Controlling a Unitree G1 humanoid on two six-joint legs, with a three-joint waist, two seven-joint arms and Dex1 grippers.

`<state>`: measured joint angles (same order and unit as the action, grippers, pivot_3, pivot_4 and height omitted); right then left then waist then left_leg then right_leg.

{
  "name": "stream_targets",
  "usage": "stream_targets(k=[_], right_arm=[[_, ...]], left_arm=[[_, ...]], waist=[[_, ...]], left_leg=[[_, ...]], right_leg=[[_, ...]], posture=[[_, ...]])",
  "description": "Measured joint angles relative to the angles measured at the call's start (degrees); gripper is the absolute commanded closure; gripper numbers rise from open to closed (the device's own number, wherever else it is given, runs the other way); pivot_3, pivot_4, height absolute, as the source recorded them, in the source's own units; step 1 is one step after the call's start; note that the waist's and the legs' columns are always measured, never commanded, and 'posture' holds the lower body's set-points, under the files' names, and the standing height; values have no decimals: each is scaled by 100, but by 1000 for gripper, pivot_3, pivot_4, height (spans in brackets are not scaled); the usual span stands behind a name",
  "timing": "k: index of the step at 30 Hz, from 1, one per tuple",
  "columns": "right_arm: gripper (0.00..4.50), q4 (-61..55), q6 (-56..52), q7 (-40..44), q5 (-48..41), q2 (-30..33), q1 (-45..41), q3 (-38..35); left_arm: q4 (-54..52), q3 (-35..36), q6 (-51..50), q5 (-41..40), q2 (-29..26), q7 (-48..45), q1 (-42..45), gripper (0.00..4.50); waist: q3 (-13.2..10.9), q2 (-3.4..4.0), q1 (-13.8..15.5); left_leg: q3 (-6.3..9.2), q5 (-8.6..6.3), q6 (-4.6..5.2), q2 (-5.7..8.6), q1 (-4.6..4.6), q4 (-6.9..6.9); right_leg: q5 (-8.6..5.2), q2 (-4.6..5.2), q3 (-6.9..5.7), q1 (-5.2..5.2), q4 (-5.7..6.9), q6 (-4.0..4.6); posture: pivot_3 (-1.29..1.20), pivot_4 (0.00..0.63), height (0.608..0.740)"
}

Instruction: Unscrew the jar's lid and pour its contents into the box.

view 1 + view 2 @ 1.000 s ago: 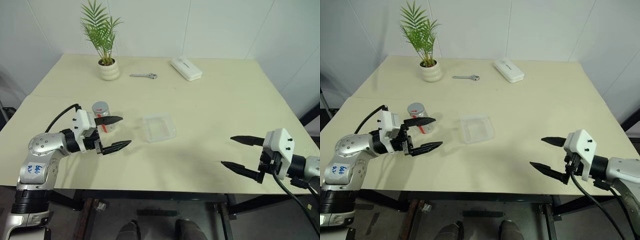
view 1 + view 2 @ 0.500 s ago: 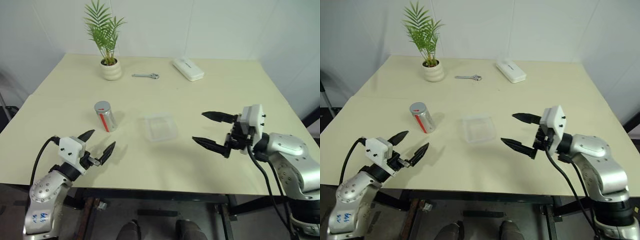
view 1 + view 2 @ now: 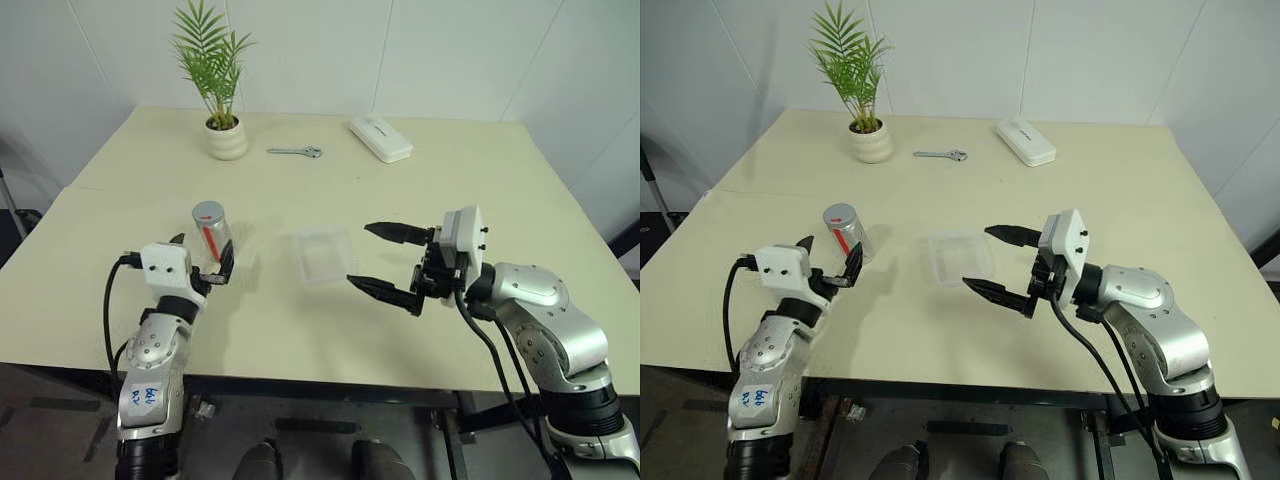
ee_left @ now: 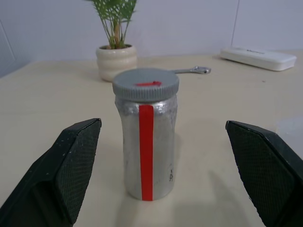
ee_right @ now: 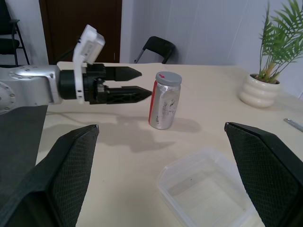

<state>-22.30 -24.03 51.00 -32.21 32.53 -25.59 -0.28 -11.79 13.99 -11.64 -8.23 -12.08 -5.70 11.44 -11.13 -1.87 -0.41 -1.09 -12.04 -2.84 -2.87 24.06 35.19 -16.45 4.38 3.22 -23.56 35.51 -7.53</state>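
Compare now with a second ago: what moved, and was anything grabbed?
The left gripper drew back from the jar, then came in again and now faces it from the near side, jaws open, not touching. The right gripper swung in from the table's right edge to just right of the box, jaws open. Nothing was grabbed or released. Jar upright with lid on, box, plant pot, wrench and white case unmoved.

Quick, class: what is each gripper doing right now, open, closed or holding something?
Left gripper: open, empty, just short of the jar.
Right gripper: open, empty, beside the box.
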Motion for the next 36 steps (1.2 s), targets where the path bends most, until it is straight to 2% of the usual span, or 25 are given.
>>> stream_targets(k=[14,22,25,31,32,36], right_arm=[[0,-70,-27,-462,64,-145,-11,18],[0,-234,-108,-530,-23,-130,25,17],[0,-234,-110,-474,-51,-112,27,10],[0,-239,-123,-392,-66,-15,33,9],[0,-240,-123,-393,-66,-15,33,9],[0,-240,-123,-411,-66,-18,41,10]], left_arm=[[1724,-231,518,357,-237,74,1197,16],[2404,-296,732,538,-325,145,1502,16],[2701,-310,822,632,-436,214,1673,575],[3325,-344,1146,611,-499,-18,1963,2376],[3371,-344,1172,609,-500,-34,1984,2563],[3556,-344,1317,608,-519,-88,2055,2562]], waist=[[0,0,8],[0,0,29],[0,0,22],[0,0,26],[0,0,23],[0,0,25]], left_leg=[[-1,-1,-1,0,4,-2],[0,-2,0,0,7,-2],[-1,-2,0,0,6,-2],[-1,-3,-1,0,7,-3],[-1,-3,-1,0,7,-3],[-2,-3,-1,0,6,-2]], right_leg=[[5,-1,-3,0,-8,-7],[6,-2,-4,0,-10,-10],[7,-2,-3,0,-10,-12],[7,-2,-4,-1,-12,-12],[7,-2,-4,0,-13,-12],[8,-2,-4,0,-11,-14]], posture=[[0,150,740],[0,150,740],[0,150,740],[0,150,740],[0,150,740],[0,150,740]])
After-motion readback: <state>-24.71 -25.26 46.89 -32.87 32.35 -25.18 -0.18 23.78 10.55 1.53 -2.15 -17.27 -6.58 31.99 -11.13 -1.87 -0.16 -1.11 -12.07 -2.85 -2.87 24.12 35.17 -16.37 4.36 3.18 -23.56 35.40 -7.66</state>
